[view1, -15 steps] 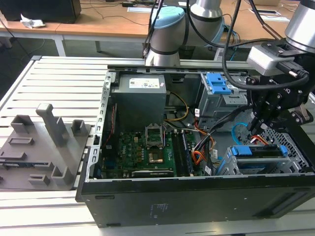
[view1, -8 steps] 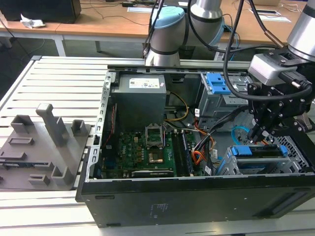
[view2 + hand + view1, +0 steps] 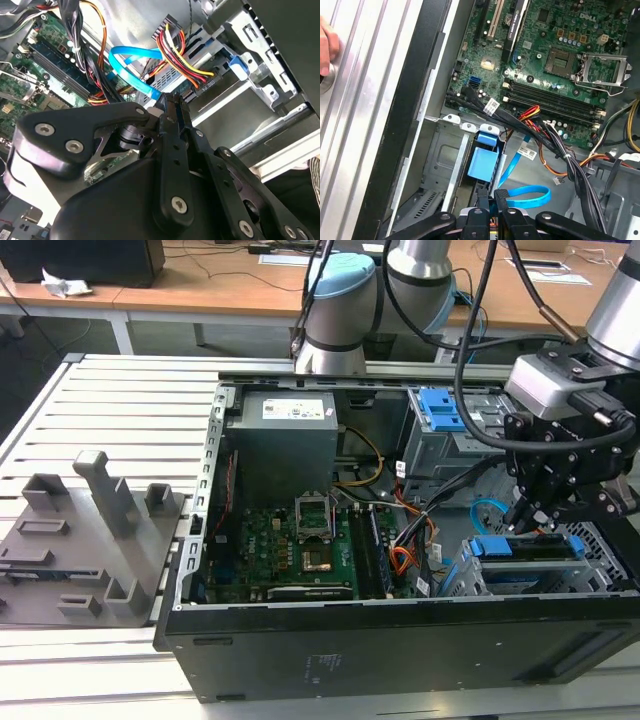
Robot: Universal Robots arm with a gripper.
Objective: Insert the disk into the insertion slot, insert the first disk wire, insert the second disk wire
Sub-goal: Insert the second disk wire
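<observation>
The disk's blue caddy (image 3: 527, 545) lies in the insertion slot (image 3: 603, 548) at the case's front corner, on the exterior view's right. Its blue handle (image 3: 483, 163) shows in the first wrist view. The first disk wire (image 3: 175, 50), a red, yellow and black bundle, ends in a dark plug (image 3: 204, 83) seated against the disk's edge. The second disk wire (image 3: 131, 65) is a light blue loop (image 3: 530, 197). Its dark end sits between the fingertips of my gripper (image 3: 169, 102), which is shut on it just behind the disk.
The motherboard (image 3: 290, 550) covers part of the case floor, with black cable bundles (image 3: 560, 145) running beside the bay. A taller grey cage with a blue latch (image 3: 443, 408) stands at the back. A hand (image 3: 327, 49) rests on the slatted table outside the case.
</observation>
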